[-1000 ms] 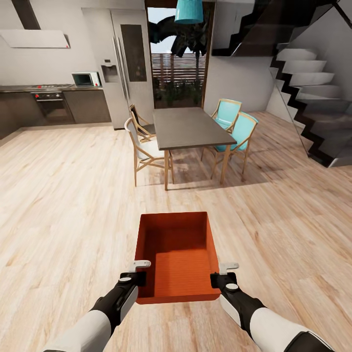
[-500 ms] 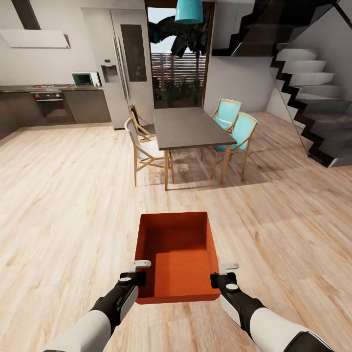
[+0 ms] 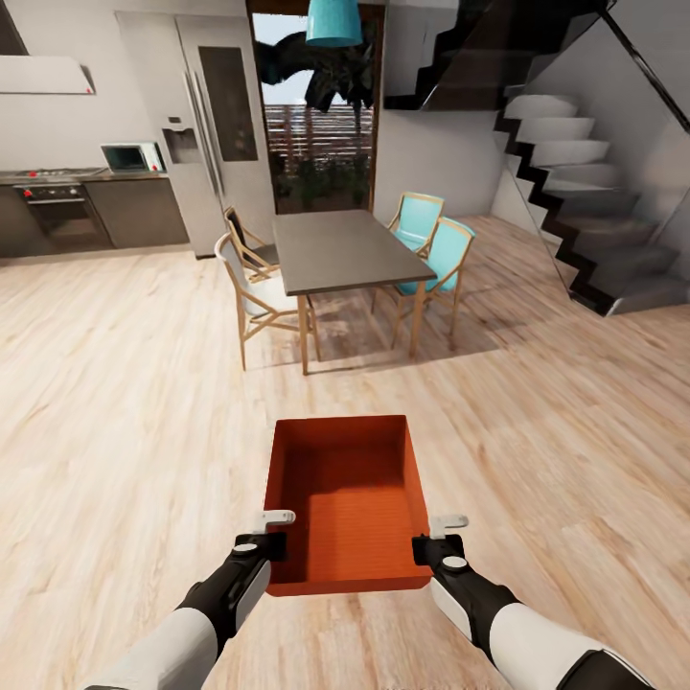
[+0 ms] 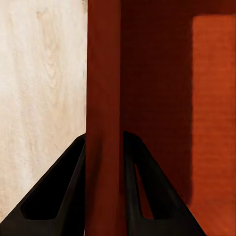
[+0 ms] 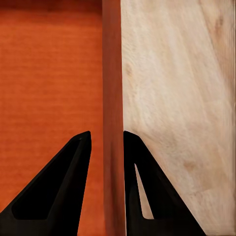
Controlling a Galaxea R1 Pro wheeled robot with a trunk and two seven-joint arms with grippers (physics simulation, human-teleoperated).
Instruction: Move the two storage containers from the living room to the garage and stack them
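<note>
Orange-red and thin-walled, the storage container (image 3: 347, 503) hangs over the wood-plank floor (image 3: 125, 402), well short of the dining table (image 3: 340, 251). The left pincer (image 3: 271, 537) and right pincer (image 3: 436, 541) are each closed onto a side wall at the near end. It looks light and stiff, but such thin walls may flex or slip.

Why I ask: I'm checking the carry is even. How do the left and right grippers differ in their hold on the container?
The left gripper clamps the container's left wall; the right gripper clamps its right wall. In the left wrist view, the wall between the fingers looks thick; in the right wrist view, it looks thinner. Both straddle a wall, one finger inside, one outside, near the container's front corners.
</note>
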